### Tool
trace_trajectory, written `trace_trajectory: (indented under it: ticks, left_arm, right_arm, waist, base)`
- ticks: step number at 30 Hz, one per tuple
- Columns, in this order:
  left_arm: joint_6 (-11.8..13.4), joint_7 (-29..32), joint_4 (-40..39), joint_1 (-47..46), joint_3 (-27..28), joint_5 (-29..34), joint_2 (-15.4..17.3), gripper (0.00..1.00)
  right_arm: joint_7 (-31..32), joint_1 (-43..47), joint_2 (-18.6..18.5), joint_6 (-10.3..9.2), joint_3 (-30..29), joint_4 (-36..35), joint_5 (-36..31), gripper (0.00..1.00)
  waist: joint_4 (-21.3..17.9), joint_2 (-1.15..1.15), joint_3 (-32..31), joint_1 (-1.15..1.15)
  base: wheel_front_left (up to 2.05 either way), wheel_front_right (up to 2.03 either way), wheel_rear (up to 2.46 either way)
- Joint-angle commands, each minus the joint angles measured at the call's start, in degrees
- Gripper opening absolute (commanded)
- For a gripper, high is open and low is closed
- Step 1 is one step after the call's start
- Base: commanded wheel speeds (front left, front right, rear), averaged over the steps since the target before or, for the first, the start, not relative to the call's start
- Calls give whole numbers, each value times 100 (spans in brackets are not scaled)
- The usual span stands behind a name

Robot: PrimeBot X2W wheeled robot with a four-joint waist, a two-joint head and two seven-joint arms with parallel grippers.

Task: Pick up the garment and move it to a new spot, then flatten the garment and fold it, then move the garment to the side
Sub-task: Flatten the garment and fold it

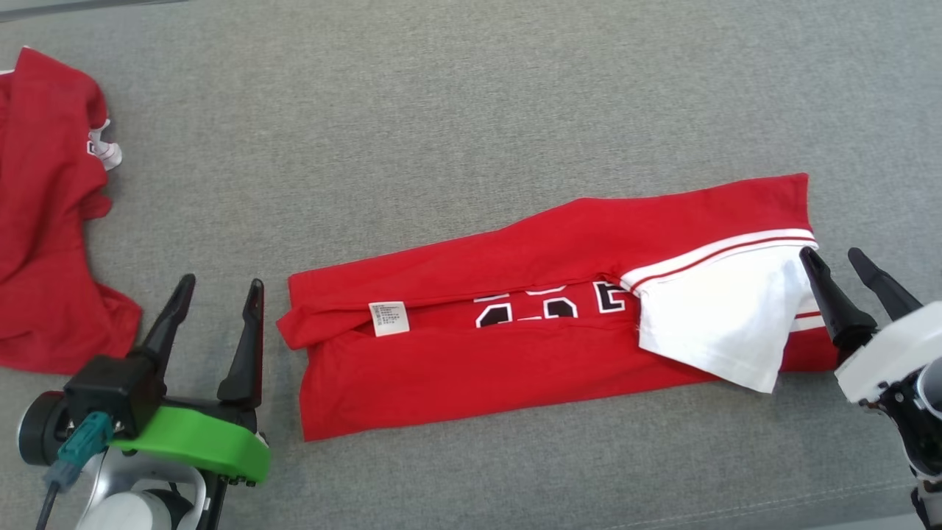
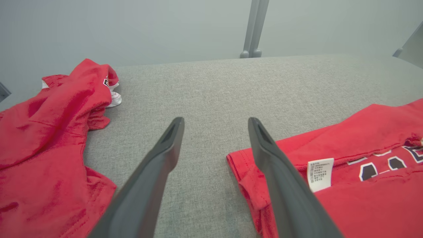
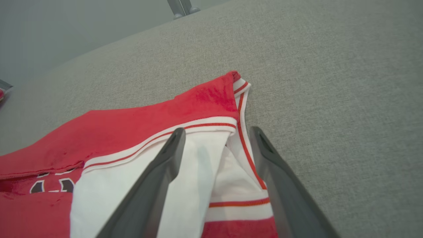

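Note:
The garment (image 1: 515, 346) is a red jersey with white sleeves and black-and-white numbers, folded into a long band across the grey surface. A white care label (image 1: 388, 318) shows near its left end. My left gripper (image 1: 221, 283) stands open just left of that end, apart from the cloth, and its wrist view has the garment (image 2: 347, 185) beside the right finger. My right gripper (image 1: 831, 255) is open at the right end, over the white sleeve (image 1: 717, 324). In the right wrist view the white striped edge (image 3: 228, 172) lies between the open fingers, not pinched.
A second red garment (image 1: 44, 213) lies crumpled at the far left, also seen as a red heap (image 2: 49, 138) in the left wrist view. The grey fabric surface (image 1: 441, 110) stretches wide behind the jersey. A metal post (image 2: 252, 29) stands beyond its far edge.

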Motion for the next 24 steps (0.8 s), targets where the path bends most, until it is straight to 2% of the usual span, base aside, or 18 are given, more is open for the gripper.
trace_trajectory:
  ticks: [1, 5, 9, 17, 24]
  left_arm:
    - [87, -145, -25, 76, 41, 107, -38, 100]
    - [214, -470, -84, 122, 169, 142, -132, 100]
    - [260, -605, -116, 179, 280, 21, -192, 100]
    - [312, -771, -236, 277, 399, -56, -246, 100]
    - [330, -896, -293, 330, 502, -129, -334, 100]
  right_arm:
    - [44, -139, 48, 0, -3, 192, -77, 100]
    - [50, -424, 17, 1, 66, 865, -562, 100]
    - [32, -578, -38, 1, 92, 1326, -775, 100]
    - [258, -735, -37, 1, 402, 1855, -490, 100]
    - [535, -618, -275, -42, 247, 2406, -99, 100]
  waist:
    - [100, 0, 24, 0]
    - [282, 0, 88, 0]
    - [413, 0, 148, 0]
    - [476, 0, 177, 0]
    - [566, 0, 107, 0]
  base:
    - [0, 0, 0]
    - [0, 0, 0]
    - [0, 0, 0]
    - [0, 0, 0]
    - [0, 0, 0]
